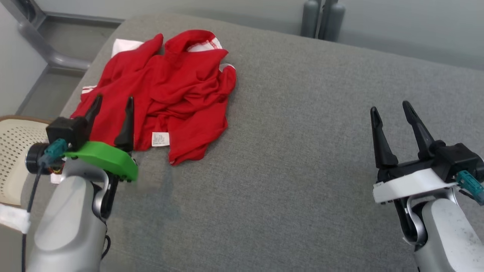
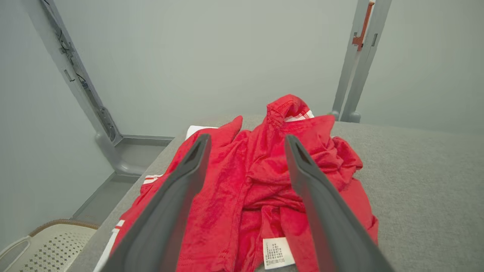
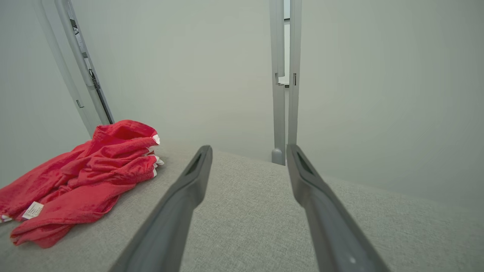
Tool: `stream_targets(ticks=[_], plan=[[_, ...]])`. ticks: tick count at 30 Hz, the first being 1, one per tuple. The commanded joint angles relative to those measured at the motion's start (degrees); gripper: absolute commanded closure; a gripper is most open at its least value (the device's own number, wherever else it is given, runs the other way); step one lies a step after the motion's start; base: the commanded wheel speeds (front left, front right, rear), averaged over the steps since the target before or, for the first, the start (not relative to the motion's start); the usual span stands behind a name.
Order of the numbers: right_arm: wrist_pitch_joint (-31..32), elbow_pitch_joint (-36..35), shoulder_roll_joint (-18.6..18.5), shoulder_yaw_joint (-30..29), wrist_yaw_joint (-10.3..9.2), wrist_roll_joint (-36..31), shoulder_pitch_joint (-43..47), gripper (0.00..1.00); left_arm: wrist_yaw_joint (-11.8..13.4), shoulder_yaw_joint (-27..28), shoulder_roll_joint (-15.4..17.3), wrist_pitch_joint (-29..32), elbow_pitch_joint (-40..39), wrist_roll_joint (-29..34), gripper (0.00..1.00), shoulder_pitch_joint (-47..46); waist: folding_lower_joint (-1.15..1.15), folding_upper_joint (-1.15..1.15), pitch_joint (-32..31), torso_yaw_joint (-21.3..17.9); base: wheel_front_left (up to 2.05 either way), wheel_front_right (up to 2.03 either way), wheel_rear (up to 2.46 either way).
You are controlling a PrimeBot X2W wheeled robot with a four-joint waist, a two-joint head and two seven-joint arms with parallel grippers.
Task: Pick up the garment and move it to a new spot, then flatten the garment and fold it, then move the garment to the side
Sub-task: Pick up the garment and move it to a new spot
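Head view looks down on a grey fabric-covered surface [image 1: 302,151] with a red garment [image 1: 170,94] lying crumpled in a loose heap at its far left corner. White trim shows at the garment's far edge and left side, and a small white label [image 1: 160,138] lies face up near its closest hem.

The left hand [image 1: 114,98], mounted on a green bracket [image 1: 106,158], sits at the garment's near-left edge. Its two dark fingers are spread wide apart with nothing between them, and their tips overlap the red cloth; whether they touch it cannot be told. The left wrist view looks along those fingers [image 2: 181,189] straight over the heap, with the label low between them.

The right hand [image 1: 390,106], on a white bracket [image 1: 408,185], is over bare grey surface at the right, well apart from the garment, with its fingers likewise spread and empty. In the right wrist view the garment lies far off to the left.

A cream perforated basket [image 1: 15,151] stands beside the surface at the lower left.
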Motion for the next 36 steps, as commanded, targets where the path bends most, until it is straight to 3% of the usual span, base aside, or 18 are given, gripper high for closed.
stream_targets(ticks=[1, 6, 18, 20, 21, 31, 36], plan=[[-0.2, 0.0, -0.5, 0.3, 0.0, 0.1, -2.0, 0.0, -0.1, -0.6, 0.4, 0.6, 1.4, -1.8, 0.0, -3.3, 0.0, 0.0, 14.7, -8.7, 0.0, 0.0, 0.0], [-0.2, 0.5, -0.4, 1.6, 0.0, 0.3, -5.0, 0.0, -0.1, -2.7, 2.3, 2.4, 6.5, -5.3, 0.0, -9.9, 0.0, 0.0, 17.8, -11.1, 0.0, 0.0, 0.0], [-0.2, 0.6, 0.3, 2.4, 0.01, 0.6, -7.1, 0.0, 0.0, -12.7, 7.2, 14.2, 16.6, -13.0, 0.0, -17.3, 0.0, 0.0, 19.2, -14.8, 0.0, 0.0, 0.0], [-0.2, 0.8, 0.6, 2.3, 0.01, 0.7, -7.1, 0.0, 0.0, -13.8, 7.2, 14.8, 17.5, -14.3, 0.64, -17.4, 0.0, 0.0, 18.8, -15.1, 0.0, 0.0, 0.0], [-0.2, 0.9, 0.8, 2.2, 0.0, 0.7, -6.9, 0.0, 0.0, -14.3, 7.3, 14.7, 17.7, -14.8, 1.0, -17.3, 0.0, 0.0, 18.4, -15.2, 0.0, 0.0, 0.0], [-0.2, 2.5, 2.6, 1.4, 0.01, 1.5, -2.8, 0.0, -0.1, -17.2, 10.5, 9.3, 12.0, -17.7, 1.0, -14.0, 0.0, 0.0, 11.7, -15.1, 0.0, 0.0, 0.0], [-0.2, 2.8, 3.3, 0.7, 0.0, 1.8, -0.1, 0.0, 0.9, -17.6, 11.0, 9.0, 4.4, -17.6, 1.0, -11.3, 0.0, 0.0, 7.1, -14.8, 0.0, 0.0, 0.0]])
